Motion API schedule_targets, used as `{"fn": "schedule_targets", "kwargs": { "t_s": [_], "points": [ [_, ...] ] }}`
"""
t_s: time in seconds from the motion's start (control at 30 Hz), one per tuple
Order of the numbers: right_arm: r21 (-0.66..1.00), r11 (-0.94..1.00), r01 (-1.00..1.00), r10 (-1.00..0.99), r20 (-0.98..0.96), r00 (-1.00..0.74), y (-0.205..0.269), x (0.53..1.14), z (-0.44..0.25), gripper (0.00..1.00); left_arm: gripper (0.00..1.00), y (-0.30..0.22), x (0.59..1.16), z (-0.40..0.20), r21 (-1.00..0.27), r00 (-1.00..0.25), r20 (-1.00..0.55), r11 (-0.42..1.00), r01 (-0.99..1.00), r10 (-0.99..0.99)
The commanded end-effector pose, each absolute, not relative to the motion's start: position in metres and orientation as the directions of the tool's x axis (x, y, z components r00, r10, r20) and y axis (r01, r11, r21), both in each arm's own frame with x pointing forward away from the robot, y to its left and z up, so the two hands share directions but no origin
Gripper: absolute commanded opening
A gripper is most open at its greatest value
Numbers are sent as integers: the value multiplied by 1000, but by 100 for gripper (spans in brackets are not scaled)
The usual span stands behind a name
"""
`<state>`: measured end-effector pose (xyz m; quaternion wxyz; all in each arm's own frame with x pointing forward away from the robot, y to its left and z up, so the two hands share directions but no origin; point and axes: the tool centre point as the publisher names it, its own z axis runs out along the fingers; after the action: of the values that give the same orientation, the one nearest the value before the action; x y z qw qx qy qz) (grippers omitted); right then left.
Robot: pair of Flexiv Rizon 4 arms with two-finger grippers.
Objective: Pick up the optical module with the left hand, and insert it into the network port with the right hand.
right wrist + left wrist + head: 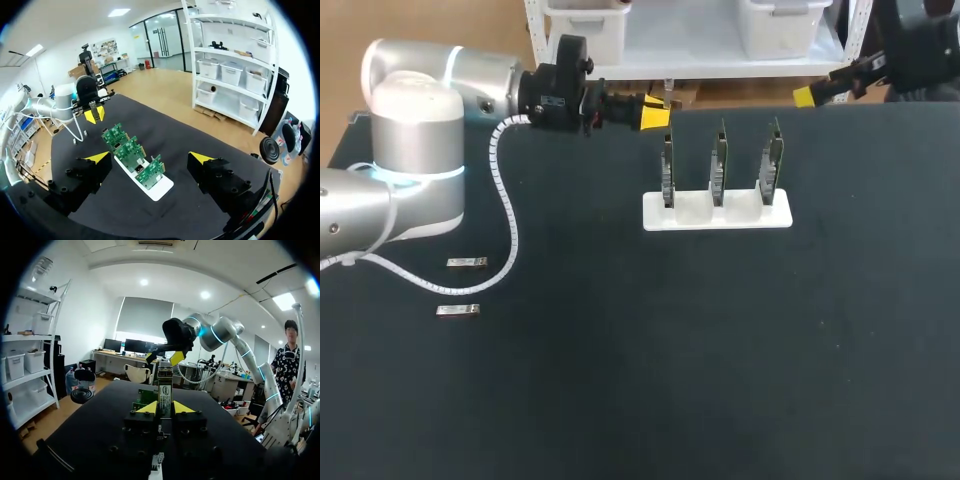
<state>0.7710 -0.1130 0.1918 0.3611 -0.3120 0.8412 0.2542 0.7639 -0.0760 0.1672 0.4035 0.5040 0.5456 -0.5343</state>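
Over the far edge of the dark tabletop [620, 380] your left claw [655, 112] pinched the optical module [165, 390] upright, so pickup looked done; your right claw [150, 158] hung spread and empty, and next you'd need a clean handover before approaching the rack [716, 212].

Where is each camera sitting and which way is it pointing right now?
Head view: above and behind, looking down on the table; left arm and right tool show.
Left wrist view: along the left tool gripping the optical module, facing the right tool.
Right wrist view: along the open right tool, facing the holder and left tool.
Shared: head and right wrist views show the holder.
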Motion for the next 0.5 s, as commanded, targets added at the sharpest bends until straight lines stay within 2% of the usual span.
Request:
{"fn": "schedule_targets", "kwargs": {
  "t_s": [0.03,0.1,0.33,0.5],
  "points": [
    [239,633,-736,-340,-769,-542,-115,773,191,100,0,-76,765,167,-176,-166,-979,-80,981,120],
    [239,633,-736,-340,-769,-542,-115,773,191,100,0,-76,765,167,-176,-166,-979,-80,981,120],
    [172,461,-870,-505,-756,-417,-60,796,196,100,0,-76,765,167,-176,-166,-979,-80,981,120],
    [166,393,-904,-534,-759,-372,-37,797,193,100,0,-76,765,167,-176,-166,-979,-80,981,120]
  ]
}}
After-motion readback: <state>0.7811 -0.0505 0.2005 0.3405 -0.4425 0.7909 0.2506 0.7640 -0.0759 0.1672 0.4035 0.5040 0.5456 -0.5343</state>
